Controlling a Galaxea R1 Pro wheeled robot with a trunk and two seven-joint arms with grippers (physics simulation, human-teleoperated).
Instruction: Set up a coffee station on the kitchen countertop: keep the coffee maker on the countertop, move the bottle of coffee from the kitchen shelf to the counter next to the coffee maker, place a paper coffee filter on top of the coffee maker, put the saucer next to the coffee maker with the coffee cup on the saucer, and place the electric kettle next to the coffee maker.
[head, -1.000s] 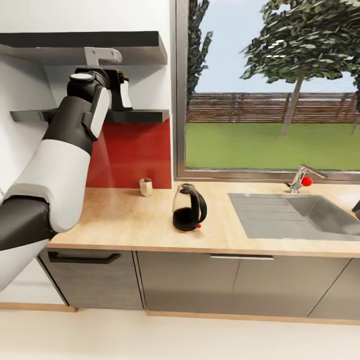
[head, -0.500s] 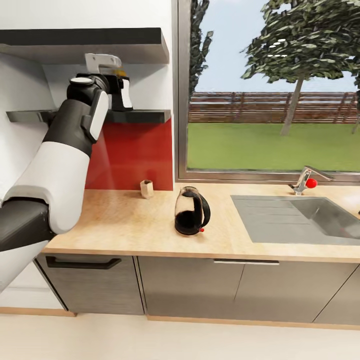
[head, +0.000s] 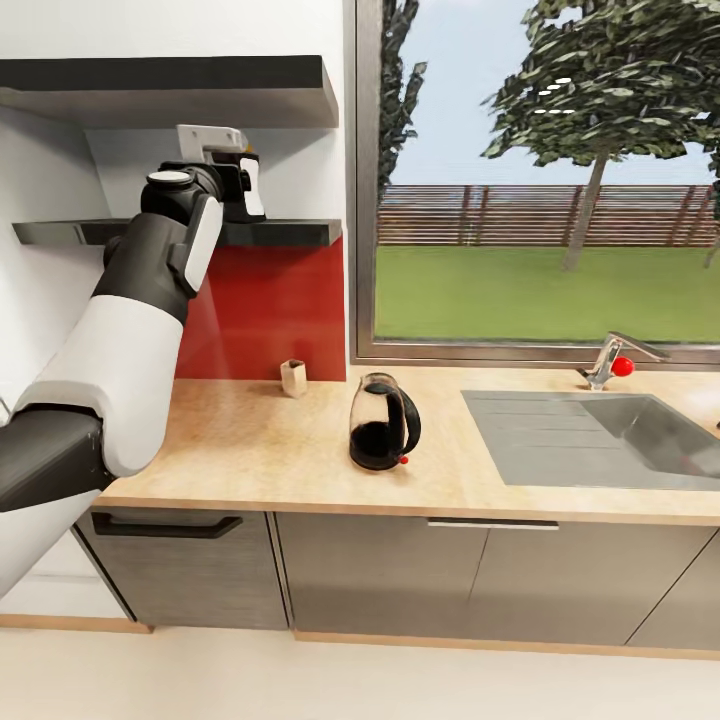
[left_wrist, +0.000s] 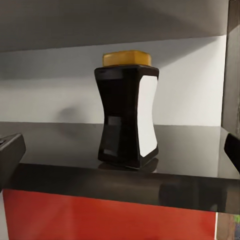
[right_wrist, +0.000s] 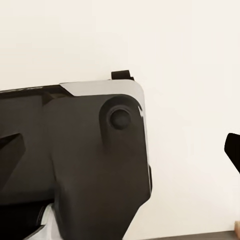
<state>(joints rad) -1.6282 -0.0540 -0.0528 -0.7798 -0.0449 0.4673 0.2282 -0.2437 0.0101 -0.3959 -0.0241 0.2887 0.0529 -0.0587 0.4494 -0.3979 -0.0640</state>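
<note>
The bottle of coffee, black with a white label and a yellow-orange cap, stands upright on the dark kitchen shelf. My left gripper is open just in front of it, with the bottle centred ahead between the fingertips and untouched. In the head view my left gripper is raised to the shelf and covers most of the bottle. The electric kettle stands on the kitchen countertop. A small pale cone, seemingly the paper coffee filter, sits by the red backsplash. My right gripper is open and empty.
A second dark shelf hangs close above the bottle. The steel sink and its faucet lie to the right, under a large window. Grey cabinets run below the worktop. My own dark body panel faces the right wrist camera.
The head camera shifted slightly a second ago, then held still. My left wrist has dropped a little and closed in on the bottle, whose cap still partly shows in the head view.
</note>
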